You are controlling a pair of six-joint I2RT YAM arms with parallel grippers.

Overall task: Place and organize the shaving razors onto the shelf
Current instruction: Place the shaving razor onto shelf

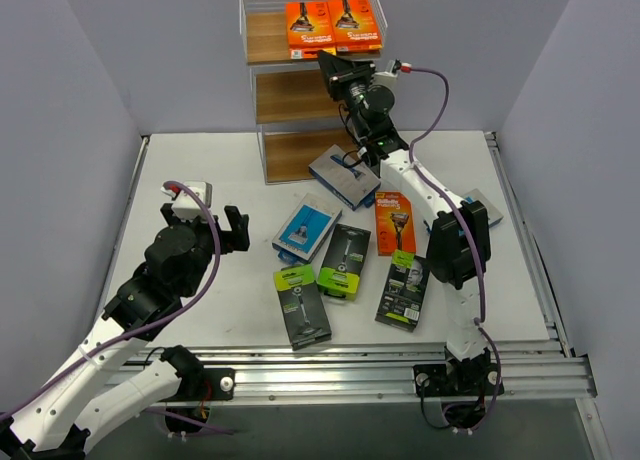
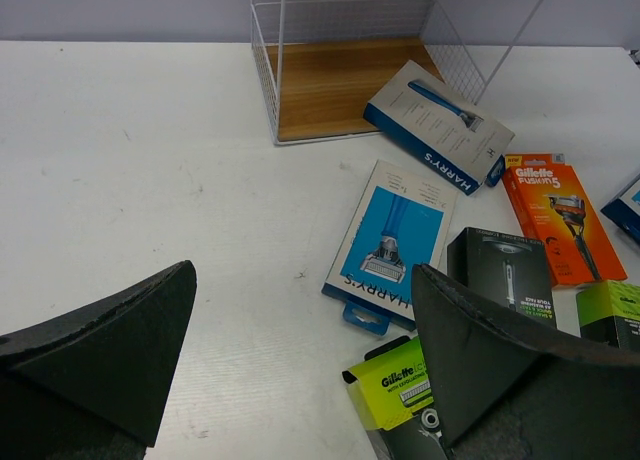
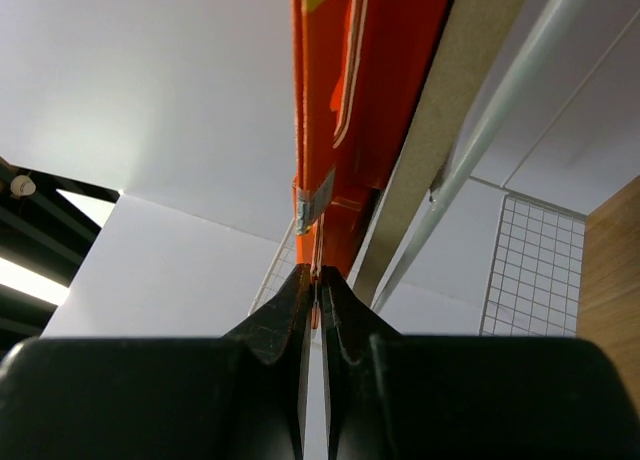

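We see right gripper [image 3: 313, 275] clenched on edge of orange razor pack [image 3: 335, 90] at front of shelf [image 1: 262, 42] top tier; two orange packs [image 1: 308, 28] lie there side by side. Left gripper [image 1: 236, 230] released, grasping nothing, above table [image 1: 200, 170]. Other packs [image 1: 343, 260] scattered before shelf

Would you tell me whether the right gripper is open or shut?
Shut: the right gripper pinches the thin edge of the orange pack.
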